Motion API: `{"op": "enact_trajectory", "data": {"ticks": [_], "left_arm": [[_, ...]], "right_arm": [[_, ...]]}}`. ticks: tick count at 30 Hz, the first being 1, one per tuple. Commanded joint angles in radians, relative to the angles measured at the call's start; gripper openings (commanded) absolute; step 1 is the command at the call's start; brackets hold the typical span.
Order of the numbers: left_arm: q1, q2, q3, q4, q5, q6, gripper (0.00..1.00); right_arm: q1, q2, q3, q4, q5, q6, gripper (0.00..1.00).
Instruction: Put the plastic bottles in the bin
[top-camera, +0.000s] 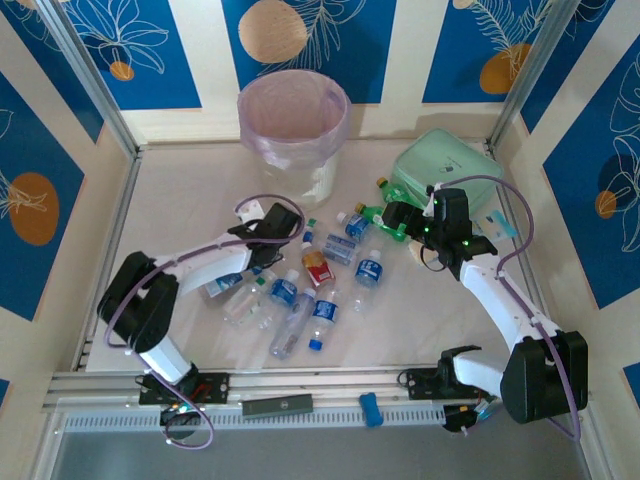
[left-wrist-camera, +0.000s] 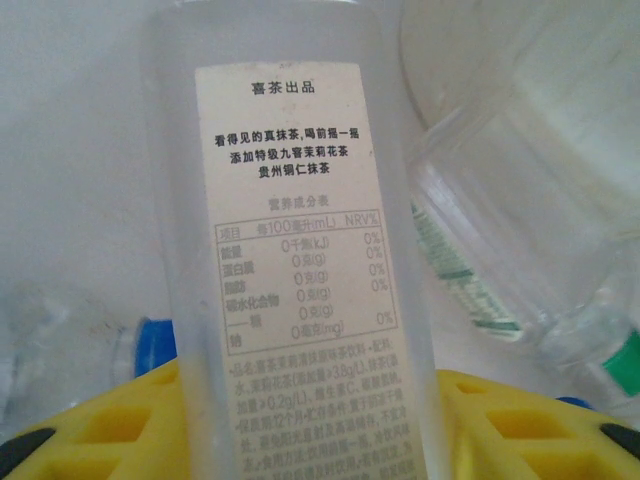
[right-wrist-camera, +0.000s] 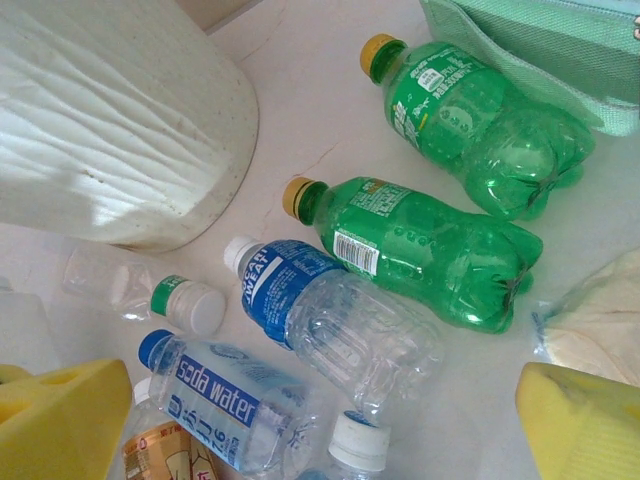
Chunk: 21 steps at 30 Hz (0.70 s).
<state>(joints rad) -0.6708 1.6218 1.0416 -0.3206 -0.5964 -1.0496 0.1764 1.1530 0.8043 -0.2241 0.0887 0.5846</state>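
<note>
A metal rail (top-camera: 300, 385) runs along the table's near edge, with both arm bases bolted to it. Beyond it lies a pale cream tabletop (top-camera: 420, 320), matte and lightly marked.

Loose plastic bottles (top-camera: 300, 295) lie on their sides across the middle of the table. Most are clear with blue labels, and one has a red label. The left gripper (top-camera: 278, 224) is down at the far left of that pile. Its yellow pads (left-wrist-camera: 480, 410) press against both sides of a clear bottle (left-wrist-camera: 290, 220) with a white printed label.

The right gripper (top-camera: 398, 214) hangs spread wide with nothing between its fingers. Below it lie two green bottles (right-wrist-camera: 430, 250) with yellow caps, beside a mint green pouch (top-camera: 440, 168).

Farther back, near the rear wall, stands the bin (top-camera: 305, 172), white and lined with a pink bag. Cream walls enclose the table, set with blue panels (top-camera: 130, 50) bearing orange discs and white leaf outlines.
</note>
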Motion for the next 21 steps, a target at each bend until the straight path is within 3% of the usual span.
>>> {"op": "enact_trajectory", "data": {"ticks": [1,21], "left_arm": [[0.033,-0.094,-0.026,0.024,-0.048,0.068,0.44],[0.237,-0.417,-0.029,0.025,0.105,0.378,0.44]], "right_arm": [[0.001,-0.019,-0.013,0.005,-0.024,0.016,0.99],[0.035,-0.027,-0.022,0.015,-0.015,0.037,0.99]]}}
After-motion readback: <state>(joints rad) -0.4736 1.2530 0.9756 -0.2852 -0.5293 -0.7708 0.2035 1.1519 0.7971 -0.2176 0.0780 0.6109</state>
